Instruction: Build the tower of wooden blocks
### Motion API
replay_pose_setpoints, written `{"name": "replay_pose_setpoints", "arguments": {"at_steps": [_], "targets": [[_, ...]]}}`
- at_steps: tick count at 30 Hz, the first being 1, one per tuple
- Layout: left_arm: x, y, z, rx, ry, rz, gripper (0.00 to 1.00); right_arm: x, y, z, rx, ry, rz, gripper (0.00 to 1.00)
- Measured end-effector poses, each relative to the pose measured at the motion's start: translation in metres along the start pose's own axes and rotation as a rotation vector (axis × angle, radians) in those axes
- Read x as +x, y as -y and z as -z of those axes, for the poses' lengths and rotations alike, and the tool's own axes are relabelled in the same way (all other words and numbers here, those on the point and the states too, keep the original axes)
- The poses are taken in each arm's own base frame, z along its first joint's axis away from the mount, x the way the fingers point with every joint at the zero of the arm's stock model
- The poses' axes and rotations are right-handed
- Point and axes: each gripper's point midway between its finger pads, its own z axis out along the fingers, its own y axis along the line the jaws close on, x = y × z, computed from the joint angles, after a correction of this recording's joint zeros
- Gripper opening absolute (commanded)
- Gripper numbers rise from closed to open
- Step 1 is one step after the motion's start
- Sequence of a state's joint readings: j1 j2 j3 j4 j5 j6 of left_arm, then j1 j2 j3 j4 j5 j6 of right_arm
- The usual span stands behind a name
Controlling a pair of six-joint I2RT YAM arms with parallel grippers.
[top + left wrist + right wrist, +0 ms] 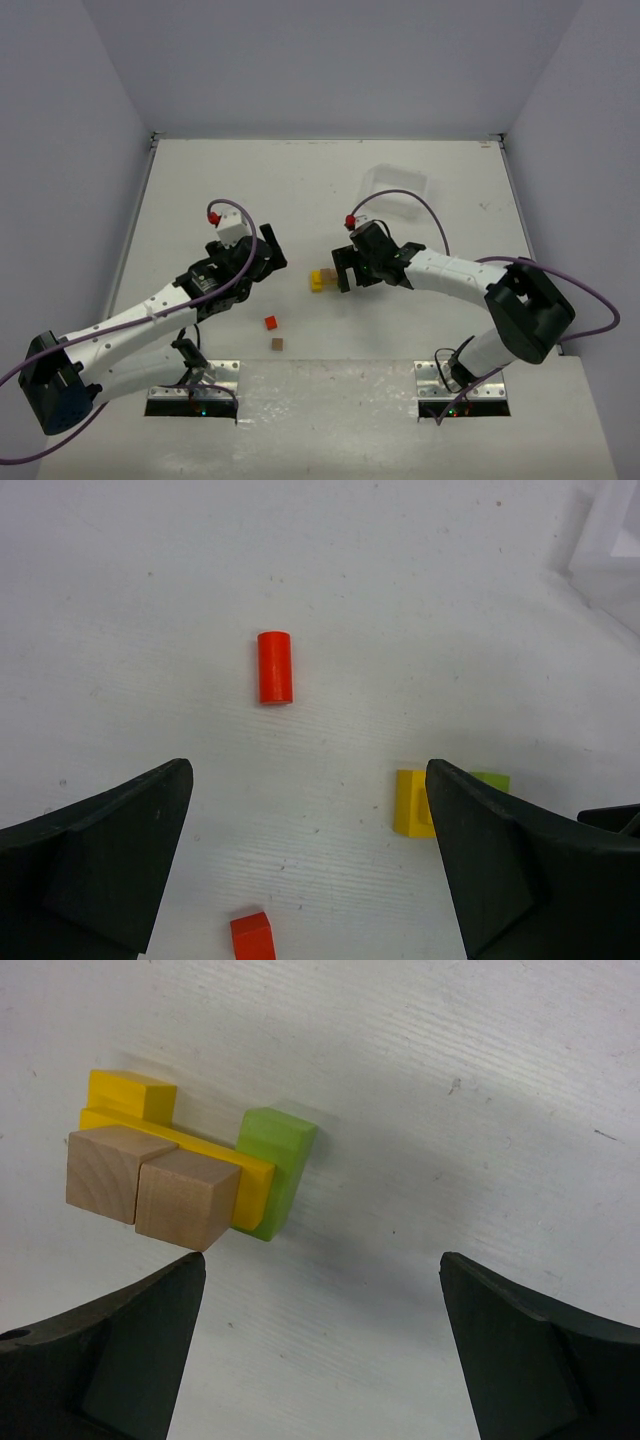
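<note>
The left arm (130,325) is reaching forward and inward from its base, slanting low across the worktop (200,190). Its wrist is angling toward the middle. The left fingers (272,248) are standing spread wide and released, gripping nothing, hanging above bare surface. In the left wrist view a red cylinder (274,667) is lying on its side ahead of them, and a red cube (270,321) is showing at the bottom edge between them.

The right arm (470,280) is bending back at the elbow and stretching left, level with the worktop. The right fingers (344,270) are also gaping apart and empty, just beside the wood block tower (320,278).

The tower is sitting near the middle of the worktop, between the two arms. Close up, it is showing two plain wooden cubes (150,1185) side by side against a yellow piece (125,1100), with a green block (275,1155) touching the right end.

A brown cube (277,343) is lying just nearer than the red cube, apart from the tower. A clear plastic tray (395,185) is resting toward the far right.
</note>
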State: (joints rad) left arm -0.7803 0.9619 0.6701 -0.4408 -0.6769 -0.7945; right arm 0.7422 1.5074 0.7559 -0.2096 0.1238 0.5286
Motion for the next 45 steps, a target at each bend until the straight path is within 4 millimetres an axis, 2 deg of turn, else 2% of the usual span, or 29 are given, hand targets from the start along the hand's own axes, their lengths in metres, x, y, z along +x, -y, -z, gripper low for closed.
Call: {"name": "replay_pose_setpoints", "arguments": {"at_steps": [45], "targets": [[0.0018, -0.0008, 0.0027, 0.019, -0.005, 0.003, 1.00, -0.0005, -0.0002, -0.0070, 0.006, -0.001, 0.005, 0.99]]}}
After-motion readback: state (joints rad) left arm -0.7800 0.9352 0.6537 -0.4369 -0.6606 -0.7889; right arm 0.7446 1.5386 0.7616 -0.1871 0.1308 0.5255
